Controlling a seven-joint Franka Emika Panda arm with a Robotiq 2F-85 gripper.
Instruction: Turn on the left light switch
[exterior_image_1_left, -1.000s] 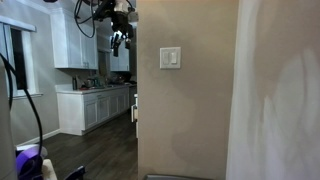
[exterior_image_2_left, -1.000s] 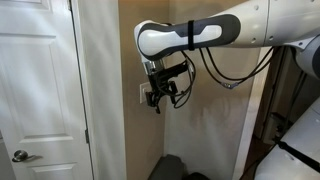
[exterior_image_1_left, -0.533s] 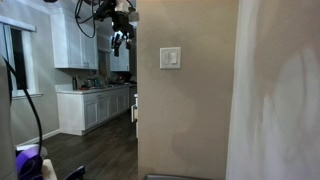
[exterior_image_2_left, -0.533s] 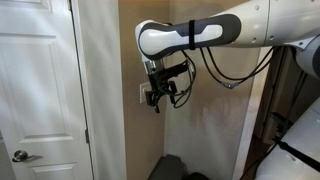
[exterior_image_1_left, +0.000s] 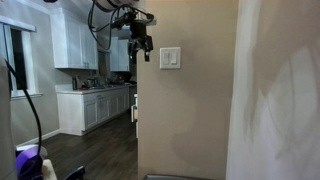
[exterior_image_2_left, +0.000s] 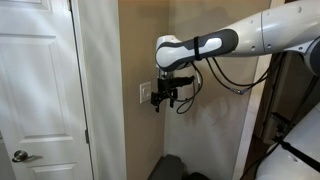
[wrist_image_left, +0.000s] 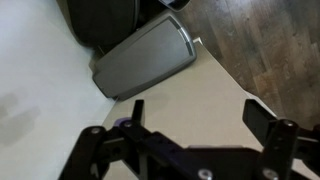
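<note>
A small white wall plate (exterior_image_1_left: 172, 58) sits on the beige wall. The left light switch (exterior_image_1_left: 168, 58) is its left-hand pale rocker. The plate also shows edge-on in an exterior view (exterior_image_2_left: 145, 94), where the rockers cannot be told apart. My gripper (exterior_image_1_left: 143, 45) hangs in front of the wall's corner, left of the plate and apart from it. In an exterior view my gripper (exterior_image_2_left: 165, 97) is just right of the plate. In the wrist view my gripper (wrist_image_left: 200, 115) is open and empty over bare wall; the plate is out of that view.
A white door (exterior_image_2_left: 40, 90) stands next to the wall. White kitchen cabinets (exterior_image_1_left: 75, 40) lie behind the corner. A pale panel (exterior_image_1_left: 275, 90) fills the right side. A grey bin (wrist_image_left: 145, 60) stands on the wood floor (wrist_image_left: 260, 40) below.
The arm has swung and the gripper has moved sideways toward the wall's corner, closer to the plate's front. It stays open and empty.
</note>
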